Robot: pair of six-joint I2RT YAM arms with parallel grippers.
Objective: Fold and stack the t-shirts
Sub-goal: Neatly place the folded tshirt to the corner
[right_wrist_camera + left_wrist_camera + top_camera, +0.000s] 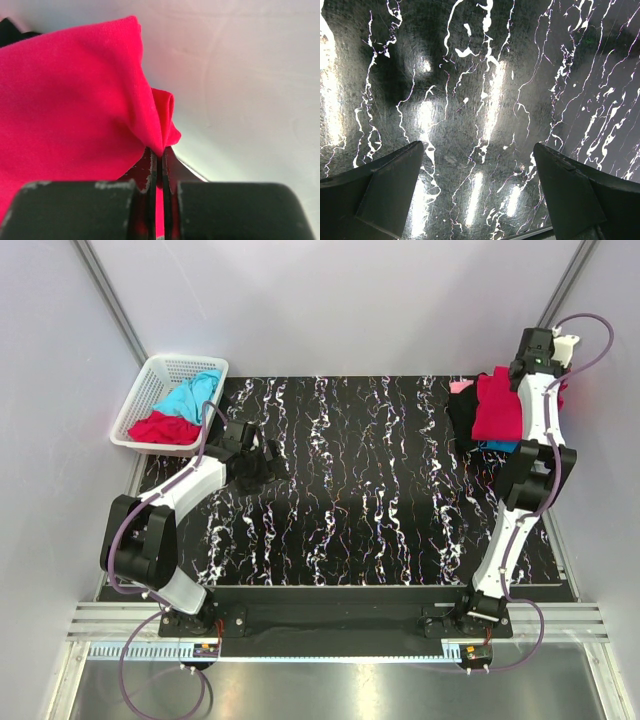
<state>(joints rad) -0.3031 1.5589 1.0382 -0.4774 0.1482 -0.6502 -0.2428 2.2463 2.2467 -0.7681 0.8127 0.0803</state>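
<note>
The right gripper [159,152] is pressed together on a small fold of a crimson red soft cloth t-shirt [75,100]. In the right wrist view the cloth comes out of the closed jaws as a thin pinched ridge. From above, this shirt lies on top of a pile at about 2 o'clock on the black bench with white marble veins [380,490], close to its far right edge. Beside and under it there are a black t-shirt [462,425], a strip of a pale pink t-shirt [462,386] and an edge of a turquoise blue t-shirt [500,446]. How neatly the pile is folded cannot be told.

The left gripper [477,147] is spread wide and holds nothing. It hangs over bare bench at about 9 o'clock, near the white plastic lattice basket [137,405] at 10 o'clock. In the basket a second turquoise t-shirt [190,393] and a second crimson t-shirt [162,428] lie crumpled, touching each other.

These shirts are probably light, limp and not fragile. A single pinch likely raises only a bunch, while the rest hangs and drags. The cloth may also cling to the layer below and pull it out of place. A better hold seems to be a hem, a shoulder seam or a corner, where the cloth is doubled. One gripper at each of two corners should spread a shirt flat.
</note>
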